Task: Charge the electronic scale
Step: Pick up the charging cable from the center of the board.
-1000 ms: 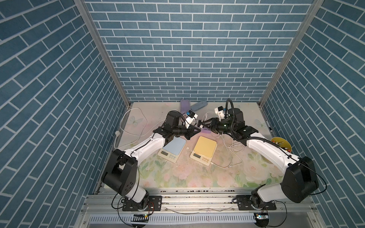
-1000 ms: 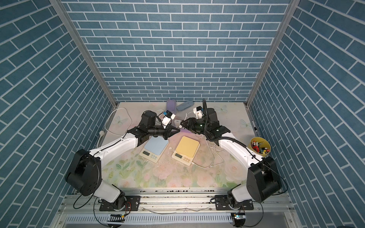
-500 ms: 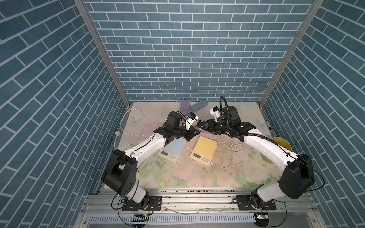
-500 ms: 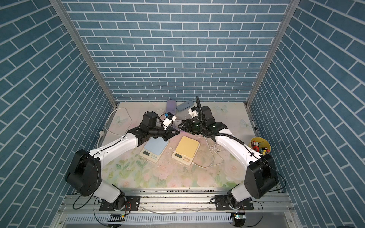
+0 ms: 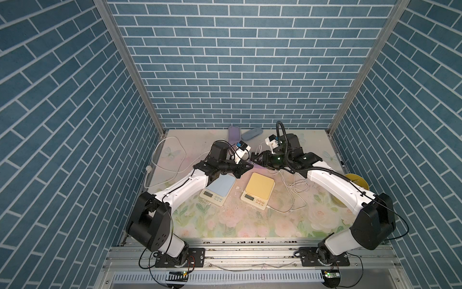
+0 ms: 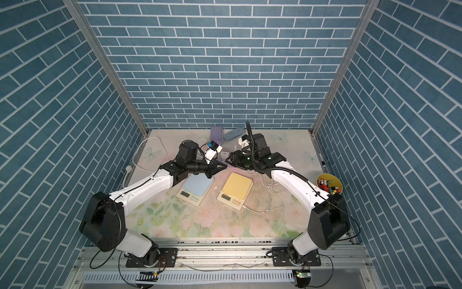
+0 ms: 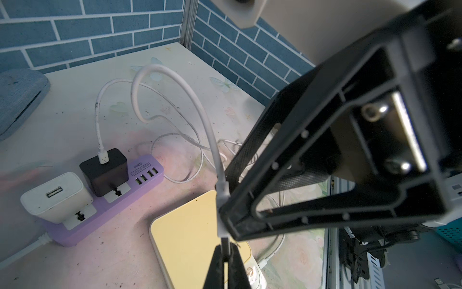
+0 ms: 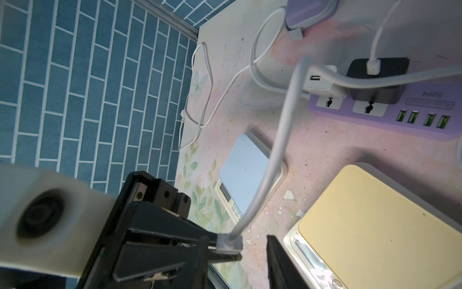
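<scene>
The blue scale (image 5: 221,187) is sitting mid-tabletop, left of the yellow scale (image 5: 260,185), while the left end effector (image 7: 226,260) is pinching the cable plug (image 7: 222,199) and the right end effector (image 8: 238,247), half-open around it, is probably lining up to close squarely on it.

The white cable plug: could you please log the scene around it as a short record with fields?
left gripper: shut on cable plug
right gripper: open, jaws either side of the plug
blue scale: no cable seen attached
yellow scale: white cable at its front corner
white adapter: USB port empty
</scene>
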Controlling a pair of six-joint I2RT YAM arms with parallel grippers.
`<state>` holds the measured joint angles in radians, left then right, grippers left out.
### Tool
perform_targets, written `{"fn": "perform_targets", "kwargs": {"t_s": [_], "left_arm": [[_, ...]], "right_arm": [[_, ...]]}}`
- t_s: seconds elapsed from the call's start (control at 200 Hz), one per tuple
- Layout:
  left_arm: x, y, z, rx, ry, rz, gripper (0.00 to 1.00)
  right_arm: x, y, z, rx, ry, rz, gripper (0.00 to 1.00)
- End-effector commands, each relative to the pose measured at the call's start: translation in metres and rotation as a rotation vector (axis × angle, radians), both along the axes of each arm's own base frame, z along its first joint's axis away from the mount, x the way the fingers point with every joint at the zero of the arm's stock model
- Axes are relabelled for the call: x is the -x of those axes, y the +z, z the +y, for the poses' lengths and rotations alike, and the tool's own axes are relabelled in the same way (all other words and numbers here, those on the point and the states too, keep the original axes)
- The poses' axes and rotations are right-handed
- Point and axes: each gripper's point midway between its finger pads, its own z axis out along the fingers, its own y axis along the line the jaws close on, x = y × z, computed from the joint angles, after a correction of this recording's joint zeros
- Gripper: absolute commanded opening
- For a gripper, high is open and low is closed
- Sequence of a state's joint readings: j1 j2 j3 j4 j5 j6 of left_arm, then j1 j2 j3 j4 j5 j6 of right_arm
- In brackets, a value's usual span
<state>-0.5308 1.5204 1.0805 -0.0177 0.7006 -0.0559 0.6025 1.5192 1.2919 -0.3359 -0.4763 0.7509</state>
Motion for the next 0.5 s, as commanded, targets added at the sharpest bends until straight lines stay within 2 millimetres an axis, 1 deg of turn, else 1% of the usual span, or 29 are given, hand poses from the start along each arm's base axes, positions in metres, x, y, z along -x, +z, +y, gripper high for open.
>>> {"fn": "perform_targets", "kwargs": {"t_s": [0.0,0.065,0.235,0.395,0.415,0.455,0.495], "left_arm": [[0.0035,0.0128,-0.0026,0.024,-0.015,-0.029,0.0],[0.0035,0.0131,-0.0026,0.025,-0.016,-0.029,0.0],[0.0031,0.0123,-0.0025,0.022,-0.015,-0.027,0.0],[0.0013,0.0117,-0.0015,0.012,-0.005,-0.032,0.0],[0.0002,0.0115,-0.001,0.01,-0.001,-0.033,0.04],[-0.0014,0.0116,0.0003,0.003,0.012,-0.037,0.25],[-0.0039,0.0111,0.0032,-0.011,0.033,-0.044,0.4]], "right_arm": [[-0.0029,0.0099,0.0092,-0.019,0.03,-0.025,0.4],[-0.0037,0.008,0.0109,-0.019,0.033,-0.019,0.35],[-0.0031,0.0069,0.0129,-0.025,0.04,-0.011,0.12],[-0.0008,0.0061,0.0128,-0.025,0.045,-0.008,0.03],[-0.001,0.0051,0.0121,-0.021,0.044,-0.009,0.02],[-0.0019,0.0027,0.0101,-0.008,0.034,-0.013,0.0],[-0.0041,0.0004,0.0058,0.014,0.014,-0.024,0.0]]}}
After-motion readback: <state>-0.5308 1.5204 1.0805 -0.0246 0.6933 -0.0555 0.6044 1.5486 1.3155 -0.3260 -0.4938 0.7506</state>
